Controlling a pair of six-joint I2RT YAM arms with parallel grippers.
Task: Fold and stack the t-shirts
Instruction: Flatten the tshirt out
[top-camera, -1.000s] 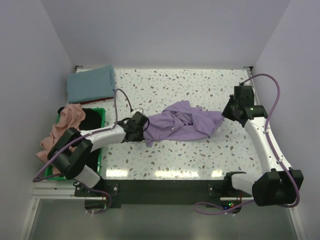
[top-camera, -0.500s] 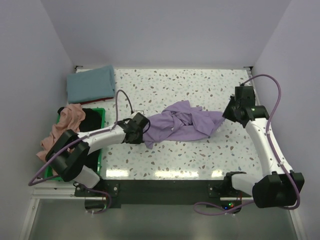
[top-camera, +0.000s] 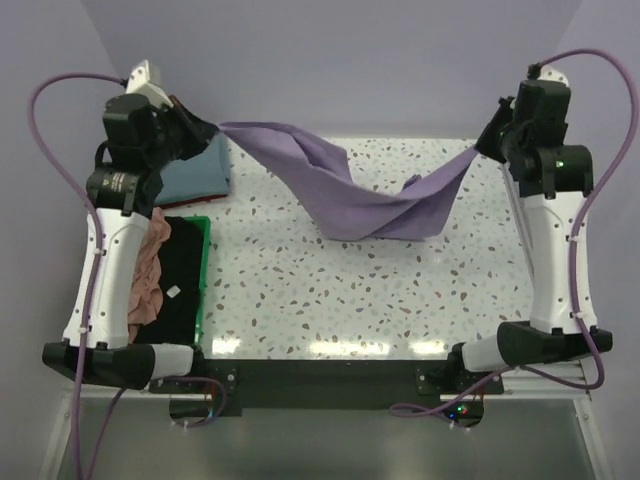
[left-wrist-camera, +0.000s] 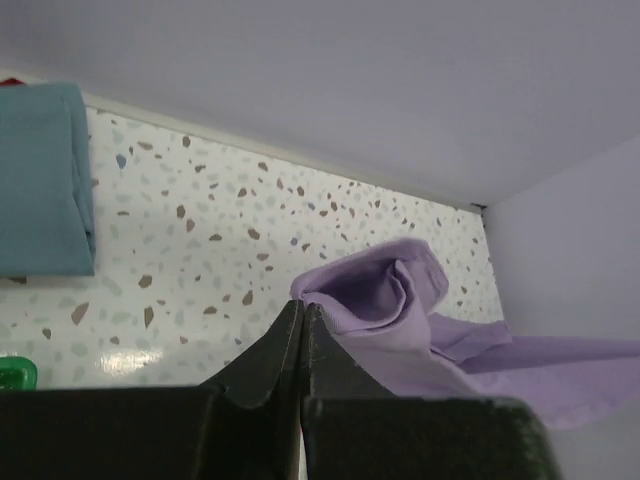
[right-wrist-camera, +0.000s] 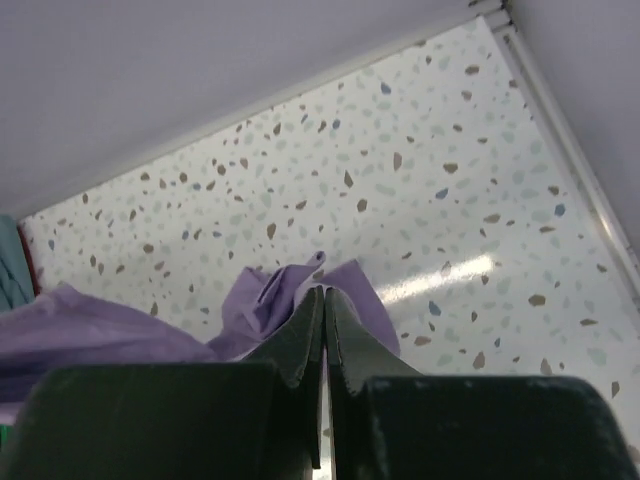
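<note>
The lavender t-shirt hangs stretched in the air between both grippers and sags in the middle over the table. My left gripper is shut on its left end, high at the back left; the cloth bunches at the fingertips in the left wrist view. My right gripper is shut on its right end, high at the back right; the cloth shows at the tips in the right wrist view. A folded teal t-shirt lies at the back left. A salmon t-shirt and a black t-shirt lie in the bin.
The green plastic bin stands at the table's left edge. The speckled table is walled at the back and on both sides. The folded teal shirt also shows in the left wrist view.
Both arms have risen and spread apart. The lavender shirt, which lay crumpled on the table with both grippers at its ends, now hangs stretched between them.
</note>
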